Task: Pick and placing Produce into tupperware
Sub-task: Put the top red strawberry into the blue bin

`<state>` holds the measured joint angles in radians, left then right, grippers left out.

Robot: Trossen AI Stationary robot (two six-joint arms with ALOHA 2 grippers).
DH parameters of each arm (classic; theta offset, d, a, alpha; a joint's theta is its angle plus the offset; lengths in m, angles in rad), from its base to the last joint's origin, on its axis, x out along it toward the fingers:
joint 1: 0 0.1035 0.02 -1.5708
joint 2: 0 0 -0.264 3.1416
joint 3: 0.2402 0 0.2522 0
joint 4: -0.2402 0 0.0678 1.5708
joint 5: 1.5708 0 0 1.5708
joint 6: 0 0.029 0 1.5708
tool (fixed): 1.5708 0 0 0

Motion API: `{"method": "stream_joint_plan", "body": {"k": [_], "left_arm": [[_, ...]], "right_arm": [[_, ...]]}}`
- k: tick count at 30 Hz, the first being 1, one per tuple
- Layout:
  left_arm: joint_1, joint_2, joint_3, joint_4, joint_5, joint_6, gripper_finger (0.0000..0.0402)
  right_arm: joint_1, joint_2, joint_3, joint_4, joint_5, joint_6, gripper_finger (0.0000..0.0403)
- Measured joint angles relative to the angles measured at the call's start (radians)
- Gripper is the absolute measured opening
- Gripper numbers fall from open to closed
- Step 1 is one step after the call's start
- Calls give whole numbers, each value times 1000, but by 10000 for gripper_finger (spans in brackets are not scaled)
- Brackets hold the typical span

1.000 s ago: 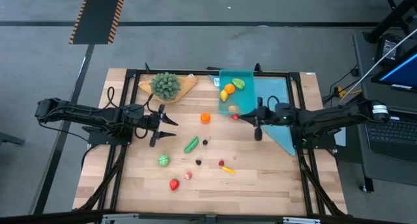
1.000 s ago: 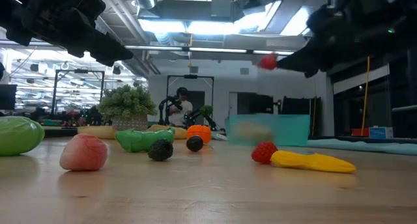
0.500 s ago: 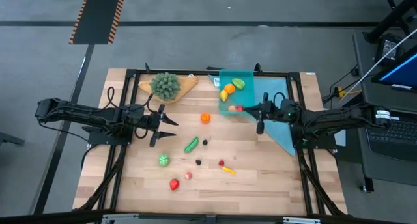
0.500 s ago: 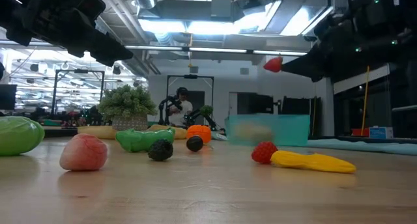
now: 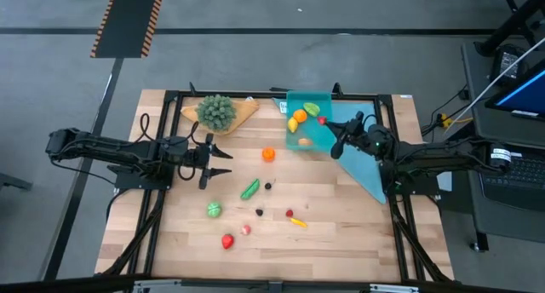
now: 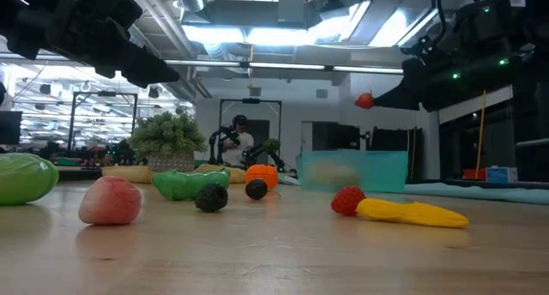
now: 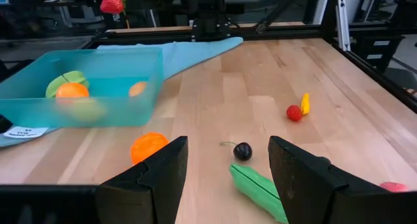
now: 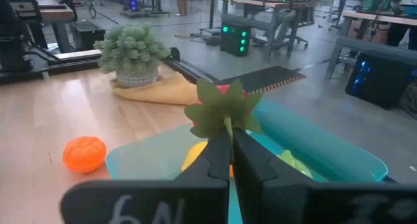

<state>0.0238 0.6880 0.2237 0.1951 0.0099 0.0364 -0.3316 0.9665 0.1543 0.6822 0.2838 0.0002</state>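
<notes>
Right gripper [image 8: 229,136] pinches strawberry [image 8: 223,110], leaves hiding its red body.

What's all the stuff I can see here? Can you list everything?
tupperware: one, translucent teal, far side of the table
produce inside it: four; orange piece, yellow piece, green piece, tan piece
strawberry: one, red, held in the air above the tupperware
loose produce on the table: nine; orange fruit, green pod, dark cherry, green ball, dark berry, small red berry, yellow pepper, pink fruit, red fruit
plant: one, green, on a tan cloth
cloth: one, light blue, beside the tupperware
person: one, far in the background
left gripper: open, above the table
right gripper: shut on the strawberry
</notes>
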Motion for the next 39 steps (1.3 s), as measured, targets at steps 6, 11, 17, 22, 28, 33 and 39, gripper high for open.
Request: {"method": "stream_joint_plan", "body": {"k": [6,11,17,22,28,33,39], "left_arm": [[0,0,0,0,-1,27,206],[0,0,0,1,-40,27,206],[0,0,0,1,-103,27,206],[0,0,0,1,-104,27,206],[0,0,0,1,-104,26,206],[0,0,0,0,-104,25,206],[0,0,0,0,-104,24,206]], "right_arm": [[-14,1,46,-121,-18,18,6],[-31,36,180,-360,-23,21,6],[-77,121,373,-640,-86,39,6],[-119,233,534,-871,-137,74,6],[-161,345,707,-1103,-151,71,6],[-177,392,797,-1212,-177,46,6],[-177,399,806,-1212,-178,22,6]]}}
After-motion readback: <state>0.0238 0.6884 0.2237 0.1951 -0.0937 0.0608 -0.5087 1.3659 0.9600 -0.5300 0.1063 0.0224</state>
